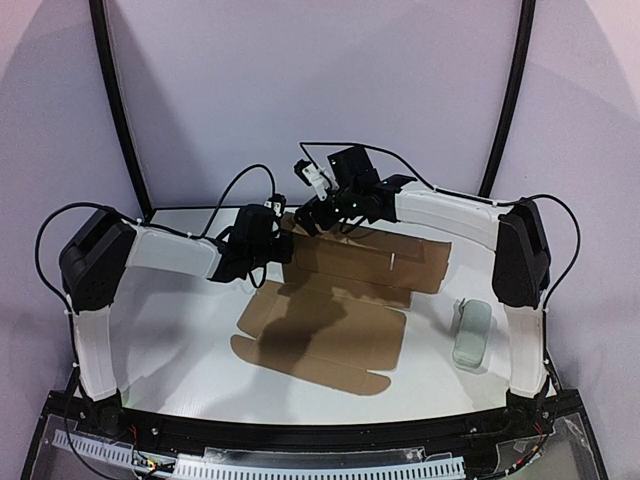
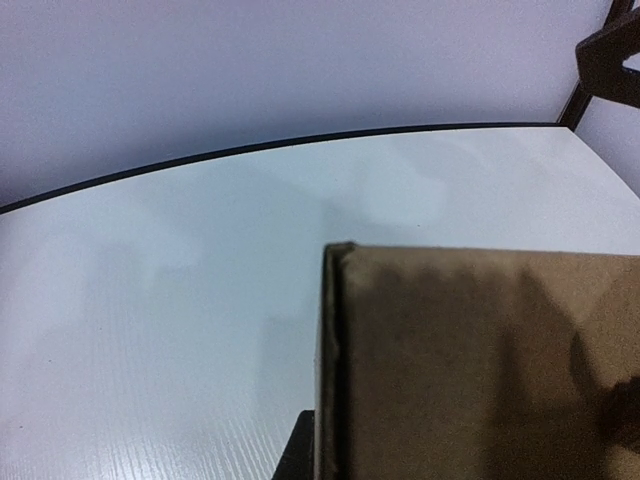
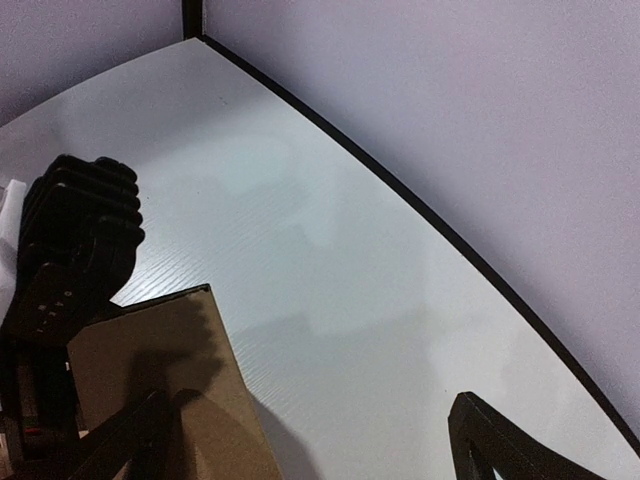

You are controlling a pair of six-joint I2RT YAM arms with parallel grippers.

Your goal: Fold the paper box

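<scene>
Brown box (image 1: 330, 320) lies on your tabletop (image 1: 180, 325), one flap corner between your spread right jaws; whether your left jaws pinch it, you cannot tell.

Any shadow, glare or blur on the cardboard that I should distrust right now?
Top external: sharp, but a dark shadow covers the middle of the paper box. Left wrist: the box is very close, soft-edged and blotched with shadow. Right wrist: its corner is shaded; faint grey shadows on the table, no strong glare.
</scene>
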